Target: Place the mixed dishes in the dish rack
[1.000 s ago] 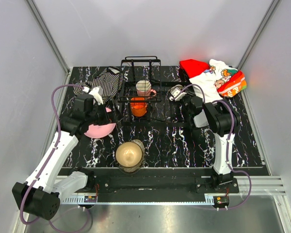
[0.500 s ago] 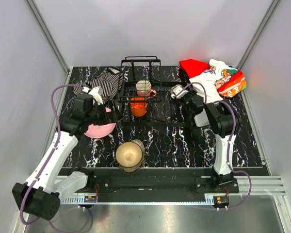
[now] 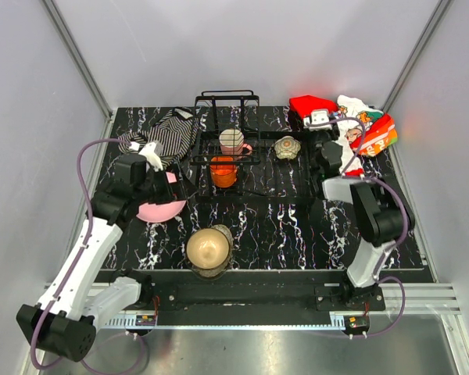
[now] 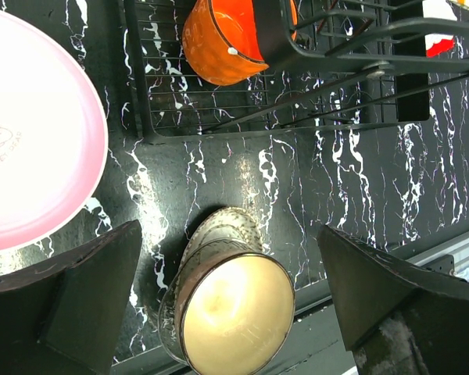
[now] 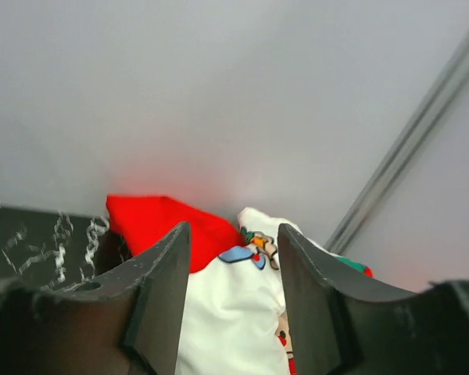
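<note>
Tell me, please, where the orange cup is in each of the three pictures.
Top view: the orange cup sits inside the rack, near the picture's centre.
Left wrist view: the cup is at the top edge, left of centre, inside the rack.
Right wrist view: not in it.
Shared landmark: the black marbled table, seen in all three.

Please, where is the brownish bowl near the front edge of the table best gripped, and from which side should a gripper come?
Take the brownish bowl by its rim, coming straight down from above with one finger inside and one outside. It stands mouth-up and looks empty, so the thin rim is exposed. The near side of the rim is probably best, because a patterned plate sits close at the far side.
</note>
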Robot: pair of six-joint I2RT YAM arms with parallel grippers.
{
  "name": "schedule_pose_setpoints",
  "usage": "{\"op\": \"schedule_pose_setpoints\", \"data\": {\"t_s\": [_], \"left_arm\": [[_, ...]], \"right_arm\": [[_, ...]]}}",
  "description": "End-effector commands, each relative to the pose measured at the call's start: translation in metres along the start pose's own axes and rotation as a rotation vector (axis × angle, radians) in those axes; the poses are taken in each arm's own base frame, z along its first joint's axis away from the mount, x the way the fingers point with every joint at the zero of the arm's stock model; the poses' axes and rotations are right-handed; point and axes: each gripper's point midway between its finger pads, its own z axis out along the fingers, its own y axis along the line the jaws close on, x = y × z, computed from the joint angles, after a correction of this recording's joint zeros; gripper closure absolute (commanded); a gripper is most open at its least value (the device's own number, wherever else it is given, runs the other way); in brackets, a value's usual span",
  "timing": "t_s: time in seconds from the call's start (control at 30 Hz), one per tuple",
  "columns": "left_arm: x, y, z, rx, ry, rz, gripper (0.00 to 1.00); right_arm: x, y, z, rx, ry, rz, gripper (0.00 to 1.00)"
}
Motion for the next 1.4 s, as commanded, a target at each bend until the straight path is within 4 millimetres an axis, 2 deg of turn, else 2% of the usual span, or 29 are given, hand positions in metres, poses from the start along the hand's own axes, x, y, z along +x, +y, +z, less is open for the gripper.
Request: {"op": "schedule_pose_setpoints", "data": {"t_s": [0.0,0.03,0.07,0.1,0.13,0.17,0.2,0.23,0.27,0.3,0.33,0.37,0.4,0.43,0.47,0.53,0.57,0.6,0.67,0.7,0.8,0.83,0.9,0.93,1.13,1.23,1.37], "left_arm": [[-0.011,-0.006,-0.013,0.005,-0.042,0.02,0.01],[-0.01,-0.006,-0.015,0.005,-0.04,0.018,0.01],[-0.009,-0.005,-0.016,0.001,-0.036,0.017,0.01],[-0.009,-0.006,-0.017,0.001,-0.039,0.01,0.01],[-0.008,-0.007,-0.02,0.007,-0.038,0.009,0.01],[-0.007,-0.008,-0.021,0.012,-0.037,0.005,0.01],[-0.006,-0.01,-0.024,0.023,-0.041,-0.002,0.01],[-0.005,-0.011,-0.026,0.028,-0.044,-0.005,0.01],[-0.003,-0.011,-0.027,0.028,-0.04,-0.011,0.01],[-0.002,-0.01,-0.028,0.029,-0.045,-0.013,0.01],[0.0,-0.01,-0.029,0.025,-0.042,-0.016,0.01],[0.001,-0.01,-0.031,0.027,-0.044,-0.018,0.01],[0.001,-0.009,-0.031,0.023,-0.046,-0.02,0.01],[0.004,-0.007,-0.032,0.017,-0.041,-0.022,0.01],[0.003,-0.007,-0.034,0.012,-0.047,-0.025,0.01],[0.003,-0.007,-0.036,0.009,-0.052,-0.03,0.01],[0.003,-0.007,-0.037,0.01,-0.055,-0.032,0.01],[0.003,-0.007,-0.038,0.012,-0.059,-0.032,0.01],[0.004,-0.007,-0.039,0.012,-0.061,-0.036,0.01],[0.003,-0.008,-0.04,0.013,-0.063,-0.037,0.01],[0.004,-0.008,-0.041,0.013,-0.065,-0.041,0.01],[0.005,-0.008,-0.041,0.015,-0.063,-0.042,0.01],[0.004,-0.009,-0.043,0.018,-0.066,-0.042,0.01],[0.004,-0.009,-0.044,0.017,-0.067,-0.04,0.01],[0.005,-0.006,-0.046,0.0,-0.069,-0.028,0.01],[0.006,-0.005,-0.046,0.0,-0.067,-0.03,0.01],[0.006,-0.004,-0.047,-0.006,-0.071,-0.022,0.01]], "right_arm": [[-0.075,-0.044,-0.029,0.194,-0.096,0.238,0.43],[-0.075,-0.042,-0.035,0.191,-0.059,0.251,0.41],[-0.096,-0.038,-0.049,0.162,-0.06,0.297,0.37],[-0.083,-0.024,-0.059,0.114,0.042,0.32,0.37],[-0.086,-0.013,-0.068,0.068,0.083,0.351,0.36],[-0.114,-0.017,-0.077,0.036,0.076,0.426,0.37],[-0.09,0.006,-0.096,-0.042,0.253,0.474,0.37],[-0.091,0.012,-0.106,-0.084,0.319,0.528,0.37],[-0.113,0.007,-0.115,-0.117,0.328,0.599,0.36],[-0.104,0.022,-0.136,-0.187,0.427,0.642,0.36],[-0.113,0.019,-0.149,-0.211,0.424,0.678,0.35],[-0.121,0.03,-0.164,-0.265,0.437,0.698,0.35],[-0.113,0.037,-0.183,-0.292,0.512,0.718,0.34],[-0.121,0.039,-0.195,-0.32,0.521,0.746,0.34],[-0.118,0.049,-0.213,-0.348,0.587,0.757,0.34],[-0.126,0.058,-0.231,-0.382,0.635,0.769,0.34],[-0.119,0.063,-0.246,-0.387,0.702,0.766,0.35],[-0.127,0.077,-0.263,-0.43,0.721,0.757,0.35],[-0.127,0.09,-0.284,-0.422,0.781,0.778,0.35],[-0.131,0.103,-0.301,-0.462,0.8,0.784,0.35],[-0.121,0.133,-0.33,-0.469,0.892,0.824,0.36],[-0.115,0.148,-0.347,-0.497,0.925,0.796,0.36],[-0.117,0.163,-0.36,-0.493,0.954,0.832,0.36],[-0.119,0.175,-0.372,-0.52,0.969,0.817,0.36],[-0.126,0.226,-0.407,-0.599,1.044,0.816,0.38],[-0.124,0.241,-0.418,-0.624,1.068,0.808,0.39],[-0.124,0.252,-0.423,-0.645,1.078,0.831,0.42]]}}
